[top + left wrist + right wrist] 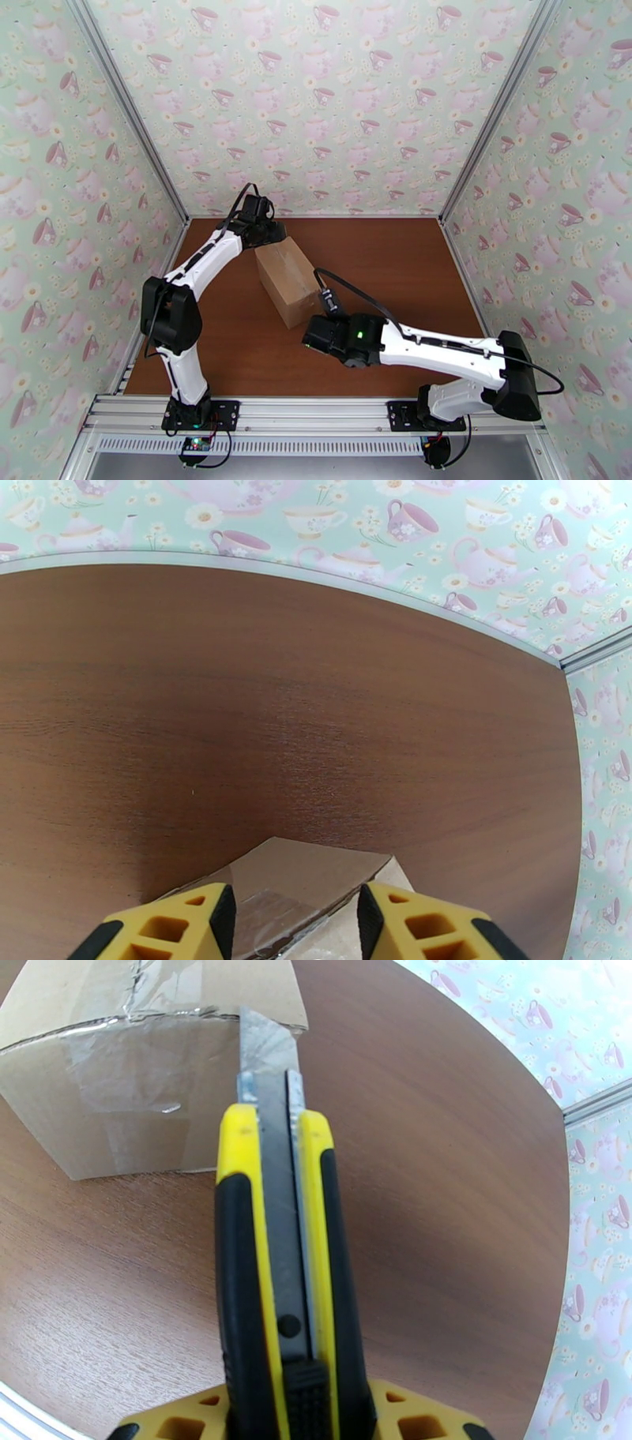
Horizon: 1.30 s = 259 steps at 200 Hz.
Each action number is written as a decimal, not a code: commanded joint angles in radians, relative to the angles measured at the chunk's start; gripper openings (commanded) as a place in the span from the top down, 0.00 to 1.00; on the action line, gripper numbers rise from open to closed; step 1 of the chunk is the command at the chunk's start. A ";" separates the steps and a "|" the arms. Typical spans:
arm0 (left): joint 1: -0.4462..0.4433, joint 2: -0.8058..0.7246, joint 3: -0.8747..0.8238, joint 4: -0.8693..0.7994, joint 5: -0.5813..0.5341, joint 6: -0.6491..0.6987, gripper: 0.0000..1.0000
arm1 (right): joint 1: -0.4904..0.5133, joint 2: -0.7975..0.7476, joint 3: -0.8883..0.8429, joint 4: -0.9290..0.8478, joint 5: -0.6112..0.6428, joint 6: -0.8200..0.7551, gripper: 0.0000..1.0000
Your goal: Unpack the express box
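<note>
Right, the express box [288, 280] is sitting on the brown table [395, 268], a bit left of centre. It lies at a slant, with one end towards the back wall and the other towards the arms. The flaps are shut and the clear tape [118, 1070] is in place across the near end.

The left arm is folded up at the elbow and stretched forward. Its wrist is tipped down over the far end of the box. The left gripper [267, 234] has its yellow fingers [189, 922] spread above the taped top, pinching nothing. I can't tell whether they press on the cardboard.

The right arm sweeps low across from its base, forearm nearly level and pointing left. The right gripper [314, 335] is clamped tight on a yellow-and-black utility knife [276, 1220]. The blade [268, 1047] is extended, and its tip is at the top edge of the box's near end, just right of the tape.
</note>
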 commanded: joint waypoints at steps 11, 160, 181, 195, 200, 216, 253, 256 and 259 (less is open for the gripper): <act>0.004 -0.031 -0.009 0.004 0.001 0.007 0.53 | 0.013 0.012 -0.002 0.001 -0.002 -0.003 1.00; 0.004 -0.034 -0.014 0.001 -0.001 0.009 0.53 | 0.013 0.044 0.016 0.023 -0.018 -0.020 1.00; 0.005 -0.034 -0.015 0.001 -0.001 0.010 0.53 | 0.012 0.043 0.027 0.014 -0.004 -0.019 1.00; 0.004 -0.035 -0.014 0.000 0.001 0.010 0.53 | 0.009 0.042 0.030 0.009 -0.001 -0.018 1.00; 0.005 -0.035 -0.014 0.001 0.001 0.009 0.52 | 0.007 0.040 0.030 0.008 -0.001 -0.018 1.00; 0.005 -0.036 -0.015 0.003 0.002 0.009 0.53 | 0.003 0.038 0.029 0.007 0.000 -0.015 1.00; 0.004 -0.038 -0.017 0.002 0.003 0.009 0.53 | -0.004 0.031 0.026 0.005 0.004 -0.015 1.00; 0.004 -0.038 -0.017 0.002 0.003 0.009 0.53 | -0.004 0.031 0.027 0.005 0.004 -0.016 1.00; 0.004 -0.037 -0.016 0.002 0.002 0.009 0.53 | -0.004 0.030 0.028 0.005 0.006 -0.014 1.00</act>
